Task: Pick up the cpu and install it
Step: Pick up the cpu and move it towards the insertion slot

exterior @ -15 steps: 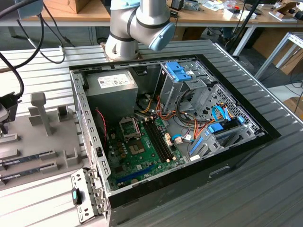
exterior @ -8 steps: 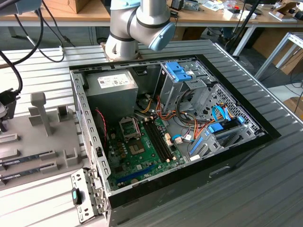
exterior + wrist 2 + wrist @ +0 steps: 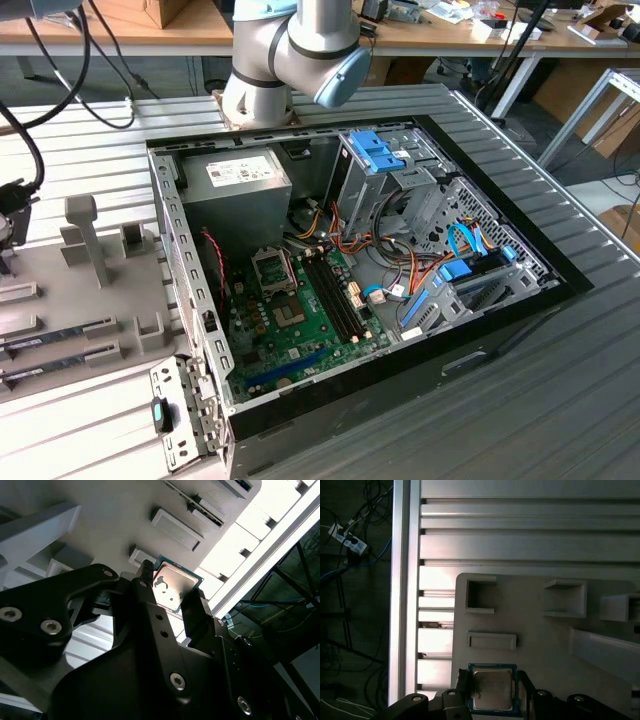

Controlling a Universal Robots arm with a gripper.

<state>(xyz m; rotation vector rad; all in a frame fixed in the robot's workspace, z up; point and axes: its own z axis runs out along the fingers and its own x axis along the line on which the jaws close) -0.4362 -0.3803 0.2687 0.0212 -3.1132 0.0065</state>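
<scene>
Broadly, a ribbed metal desk [image 3: 560,400] carries everything: an open computer case [image 3: 400,400] standing on top of it, and a pale grey fixture plate [image 3: 60,300] at the exterior view's left. The arm [image 3: 290,50] rises from its base behind the case and leads off toward that plate. Inside the case lies the green board [image 3: 290,345], with long, empty memory slots on it and a square socket [image 3: 272,270] just beside them, toward the exterior view's left. In the first wrist view the plate [image 3: 545,645] sits below the camera on the ribbed desk, with two rectangular pockets [image 3: 480,595] and a low raised bar [image 3: 492,641] moulded into it. The tool [image 3: 171,589] hangs over this plate, well apart from the case. Its black fingers [image 3: 197,605] are drawn in against two opposite edges of the cpu [image 3: 176,582] and grip it between them, one finger on each side. The cpu [image 3: 492,690] faces the cameras with its silvery top and narrow green rim, near the raised bar. It is held clear of the plate.
</scene>
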